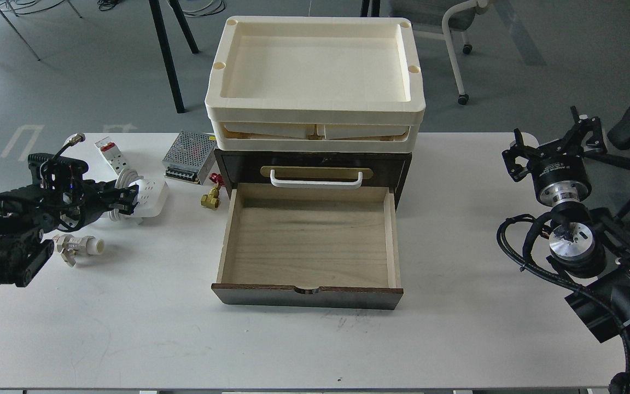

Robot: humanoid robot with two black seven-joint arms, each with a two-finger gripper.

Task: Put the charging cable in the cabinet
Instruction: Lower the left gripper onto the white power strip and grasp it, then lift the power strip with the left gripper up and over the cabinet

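The charging cable (151, 196) is a flat white power strip with its cord wound round the middle, lying on the table left of the cabinet. My left gripper (128, 200) is low over its left half, with its dark fingers apart on either side of the wound cord, and hides that part. The cabinet (397, 169) is dark brown, with its pale wood drawer (309, 241) pulled out and empty. My right gripper (555, 139) is open and empty above the table's right edge, far from both.
A small white block with a red switch (111, 151) and a perforated metal box (188, 157) lie behind the strip. A brass valve (211, 197) sits by the drawer's left corner. A white plastic valve (78, 246) lies below my left gripper. Cream trays (315, 112) top the cabinet.
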